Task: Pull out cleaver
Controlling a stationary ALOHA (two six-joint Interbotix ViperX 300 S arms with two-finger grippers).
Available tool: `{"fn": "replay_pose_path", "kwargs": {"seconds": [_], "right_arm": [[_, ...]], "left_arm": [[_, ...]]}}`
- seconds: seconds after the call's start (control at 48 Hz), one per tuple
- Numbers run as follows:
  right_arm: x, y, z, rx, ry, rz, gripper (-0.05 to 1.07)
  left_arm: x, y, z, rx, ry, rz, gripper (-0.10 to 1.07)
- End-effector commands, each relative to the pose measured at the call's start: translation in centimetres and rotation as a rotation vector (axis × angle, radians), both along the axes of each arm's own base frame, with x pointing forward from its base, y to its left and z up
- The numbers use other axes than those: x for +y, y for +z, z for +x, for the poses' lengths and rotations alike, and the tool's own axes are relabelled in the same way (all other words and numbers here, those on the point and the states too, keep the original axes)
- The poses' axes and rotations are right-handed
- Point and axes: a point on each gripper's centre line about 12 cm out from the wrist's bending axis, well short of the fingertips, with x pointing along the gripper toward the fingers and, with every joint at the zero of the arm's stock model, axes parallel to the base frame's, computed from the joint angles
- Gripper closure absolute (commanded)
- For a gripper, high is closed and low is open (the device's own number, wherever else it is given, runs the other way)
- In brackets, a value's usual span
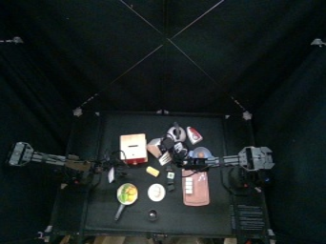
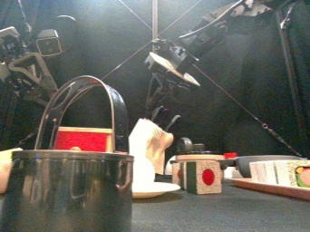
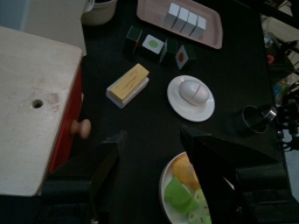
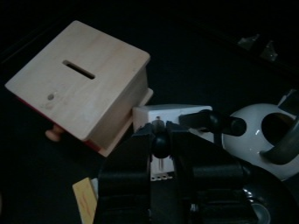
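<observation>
My right gripper [image 4: 152,133] is shut on a dark handle, and the white knife block shows just past its fingertips. From the front, the cleaver [image 2: 169,66] is still in the white knife block [image 2: 148,145]. That block [image 1: 159,148] stands mid-table beside the wooden box [image 1: 132,145]. My left gripper [image 3: 158,153] is open and holds nothing. It hovers high near the box's [image 3: 30,105] red front, over a bowl of green food [image 3: 187,192].
A plate with an egg [image 3: 193,94], a butter block [image 3: 128,83] and a pink tray [image 3: 181,17] of small cubes lie around the table's middle. A white kettle [image 4: 263,131] sits by the block. A steel pot [image 2: 67,190] stands at the front edge.
</observation>
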Motion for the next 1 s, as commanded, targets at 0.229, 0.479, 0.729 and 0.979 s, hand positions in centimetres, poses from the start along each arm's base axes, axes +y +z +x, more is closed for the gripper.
{"fn": "replay_pose_path", "kwargs": {"seconds": [0.229,0.479,0.729,0.979], "right_arm": [[0.1,1.5,0.9,0.032,-0.007,0.034,0.65],[0.0,1.2,1.1,-0.006,0.056,0.08,0.65],[0.3,2.3,0.0,-0.026,0.059,0.084,0.65],[1.4,3.7,-1.0,-0.037,0.064,0.066,0.65]], "left_arm": [[0.0,0.3,0.2,-0.009,0.0,0.001,0.1],[0.0,0.3,0.2,-0.007,-0.001,0.002,0.1],[0.0,0.2,0.2,-0.005,-0.002,0.002,0.1],[0.0,0.2,0.2,-0.006,-0.001,0.002,0.1]]}}
